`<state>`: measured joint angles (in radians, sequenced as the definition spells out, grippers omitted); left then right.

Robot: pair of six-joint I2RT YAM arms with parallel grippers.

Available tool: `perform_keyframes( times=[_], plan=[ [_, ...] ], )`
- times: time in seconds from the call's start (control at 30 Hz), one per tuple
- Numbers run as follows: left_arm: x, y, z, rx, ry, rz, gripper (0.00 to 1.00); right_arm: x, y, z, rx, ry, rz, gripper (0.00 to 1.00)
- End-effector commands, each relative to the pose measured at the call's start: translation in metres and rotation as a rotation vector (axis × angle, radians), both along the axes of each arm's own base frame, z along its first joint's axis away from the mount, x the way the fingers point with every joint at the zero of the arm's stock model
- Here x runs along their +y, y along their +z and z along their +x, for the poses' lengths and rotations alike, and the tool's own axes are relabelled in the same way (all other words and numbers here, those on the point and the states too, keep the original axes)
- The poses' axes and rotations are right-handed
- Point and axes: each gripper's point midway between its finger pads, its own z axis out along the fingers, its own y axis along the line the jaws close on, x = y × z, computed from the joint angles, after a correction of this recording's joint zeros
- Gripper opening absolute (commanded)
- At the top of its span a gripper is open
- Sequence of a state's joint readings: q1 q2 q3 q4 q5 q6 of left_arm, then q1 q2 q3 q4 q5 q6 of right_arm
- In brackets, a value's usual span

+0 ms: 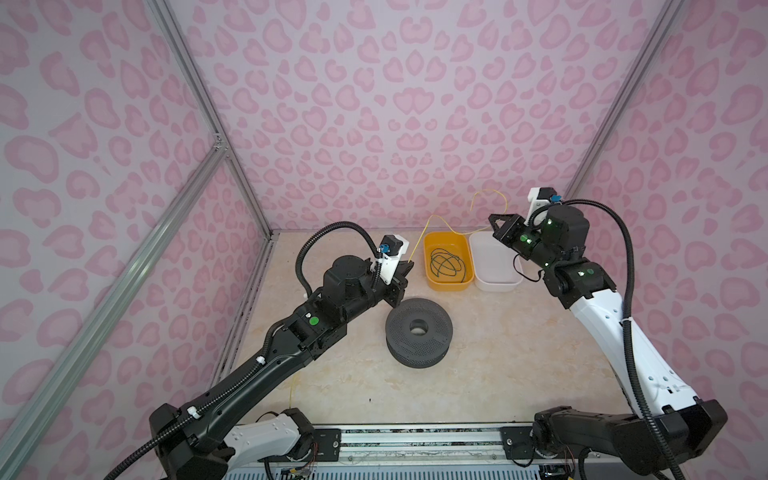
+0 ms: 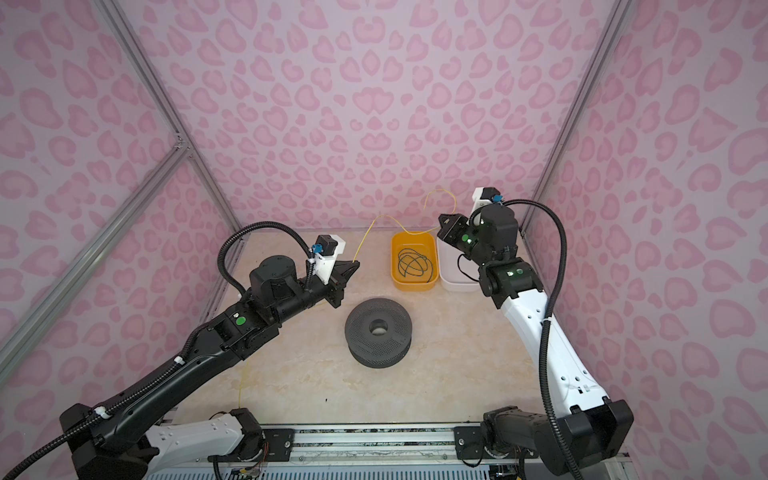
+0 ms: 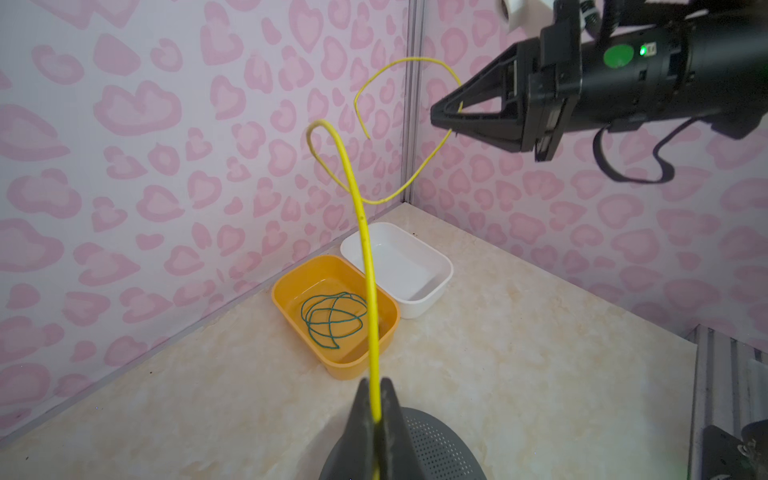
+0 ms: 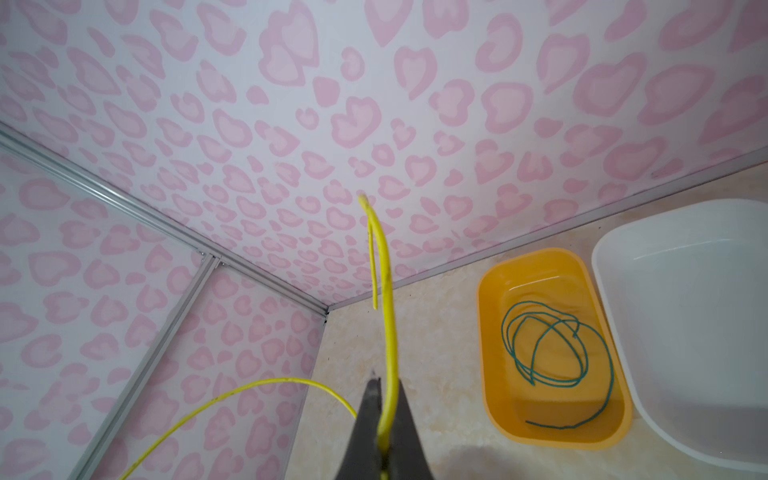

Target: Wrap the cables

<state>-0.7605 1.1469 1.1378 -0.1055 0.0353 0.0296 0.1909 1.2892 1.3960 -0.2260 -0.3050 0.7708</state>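
The yellow cable (image 1: 434, 216) arcs in the air between my two grippers, above the back of the table. My left gripper (image 1: 409, 266) is shut on it, the strand pinched between the pads (image 3: 376, 399). My right gripper (image 1: 492, 218) is also shut on the yellow cable (image 4: 388, 299), higher up near the back right corner. A short free end curls up past its jaws. Another stretch of yellow strand (image 2: 241, 386) lies on the table under the left arm. The dark green cable (image 3: 330, 320) lies in loose loops inside the orange bin (image 1: 428, 266).
A white bin (image 1: 498, 286) stands right of the orange bin, under the right gripper. A dark perforated spool (image 1: 399, 328) lies flat mid-table, just below the left gripper. Pink patterned walls close in the back and both sides.
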Motion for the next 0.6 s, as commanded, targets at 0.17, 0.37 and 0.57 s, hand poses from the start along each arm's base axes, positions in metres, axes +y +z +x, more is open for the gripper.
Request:
perform_keyframes(
  times=[0.17,0.37,0.57],
  plan=[
    [0.019,-0.058,0.011,0.015,0.087,0.222,0.04,-0.067,0.056,0.015,-0.113,-0.084,0.189,0.0],
    [0.04,-0.097,0.015,0.031,0.155,0.39,0.04,-0.095,0.075,0.016,-0.158,-0.123,0.313,0.0],
    [0.049,-0.131,0.01,0.06,0.163,0.499,0.04,-0.11,0.091,0.006,-0.192,-0.144,0.37,0.0]
  ],
)
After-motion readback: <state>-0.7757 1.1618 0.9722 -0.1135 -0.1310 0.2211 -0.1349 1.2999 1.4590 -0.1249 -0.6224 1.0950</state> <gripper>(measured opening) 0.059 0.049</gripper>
